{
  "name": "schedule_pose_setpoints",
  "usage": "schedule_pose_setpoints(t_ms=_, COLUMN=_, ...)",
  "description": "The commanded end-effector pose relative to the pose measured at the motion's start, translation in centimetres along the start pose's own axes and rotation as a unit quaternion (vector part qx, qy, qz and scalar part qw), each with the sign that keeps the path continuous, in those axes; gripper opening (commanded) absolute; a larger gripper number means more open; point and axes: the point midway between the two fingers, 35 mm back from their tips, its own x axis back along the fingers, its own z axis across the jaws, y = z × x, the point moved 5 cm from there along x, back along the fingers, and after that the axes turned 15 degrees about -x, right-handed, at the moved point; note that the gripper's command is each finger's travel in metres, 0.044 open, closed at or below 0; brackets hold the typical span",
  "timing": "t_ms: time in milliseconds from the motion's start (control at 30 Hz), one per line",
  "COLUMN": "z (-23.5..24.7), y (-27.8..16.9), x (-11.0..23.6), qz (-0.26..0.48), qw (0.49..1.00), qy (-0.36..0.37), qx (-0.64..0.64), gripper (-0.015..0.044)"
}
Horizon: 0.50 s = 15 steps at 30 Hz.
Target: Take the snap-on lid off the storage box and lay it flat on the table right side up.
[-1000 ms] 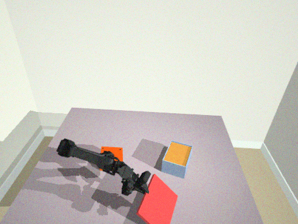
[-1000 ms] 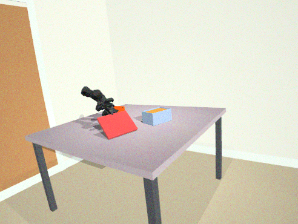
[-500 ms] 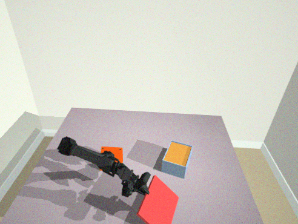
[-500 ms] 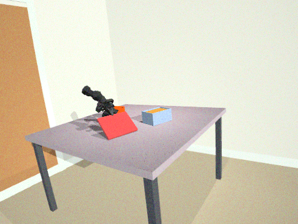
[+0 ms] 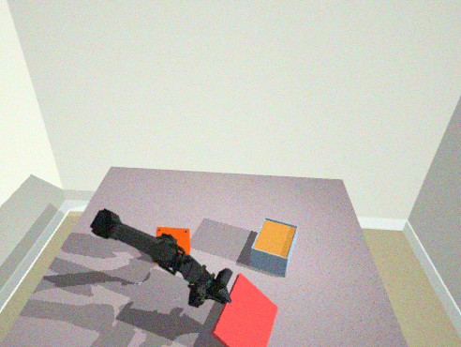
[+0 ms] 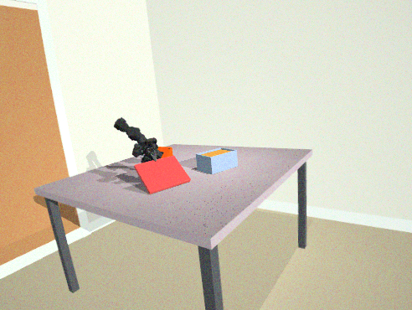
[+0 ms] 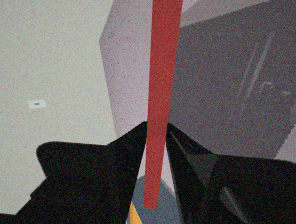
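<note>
The red lid (image 5: 246,312) (image 6: 162,174) (image 7: 161,95) is off the box and tilted, held by one edge above the table, its lower edge close to the table top. My gripper (image 5: 226,292) (image 6: 156,159) (image 7: 156,126) is shut on the lid's upper edge; in the wrist view the lid shows edge-on between the fingers. The pale blue storage box (image 5: 273,246) (image 6: 217,160) stands open with an orange-coloured inside, to the right of and behind the lid. A corner of the box shows below the fingers in the wrist view (image 7: 167,205).
The orange base plate (image 5: 176,236) (image 6: 167,151) of the arm sits behind the gripper. The purple-grey table (image 5: 328,263) (image 6: 234,197) has a right edge near the box and a near edge well in front of the lid.
</note>
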Motion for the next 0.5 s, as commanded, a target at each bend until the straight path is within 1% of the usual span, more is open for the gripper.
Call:
schedule_pose_setpoints(t_ms=0, z=-0.95, y=-0.01, x=-0.48, qz=-0.004, qw=1.000, qy=-0.015, qx=0.002, gripper=0.0000)
schedule_pose_setpoints(t_ms=467, z=-1.79, y=0.22, x=-1.17, qz=-0.004, qw=1.000, qy=-0.014, qx=0.003, gripper=0.0000)
